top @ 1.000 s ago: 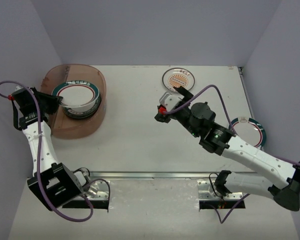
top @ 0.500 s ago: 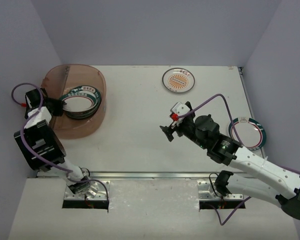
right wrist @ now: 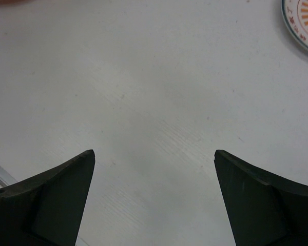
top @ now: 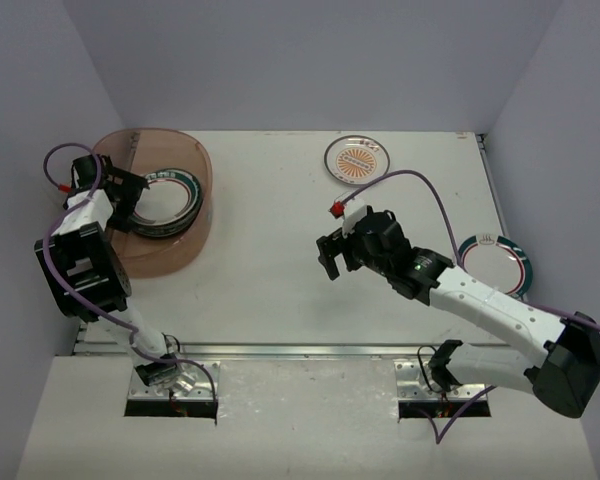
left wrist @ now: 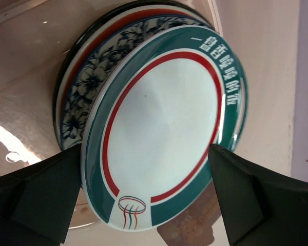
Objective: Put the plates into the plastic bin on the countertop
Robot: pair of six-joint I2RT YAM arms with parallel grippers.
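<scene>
- Straddling the teal-rimmed plate [left wrist: 159, 118], the left gripper [top: 128, 188] stands spread wide, apparently freeing it to rest on the stack inside the bin [top: 202, 215].
- Round, with no long axis, that plate lies face up, slightly tilted.
- Right gripper [top: 332, 258], spread and empty, hovers over bare countertop [top: 270, 190]; the orange plate [top: 357, 160] sits outside the bin.

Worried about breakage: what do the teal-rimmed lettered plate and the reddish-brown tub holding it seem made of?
Teal-rimmed lettered plate: probably glazed ceramic, perhaps melamine; glossy, its rim catches light. Reddish-brown tub: translucent plastic, smooth; the white table shows through its wall.
</scene>
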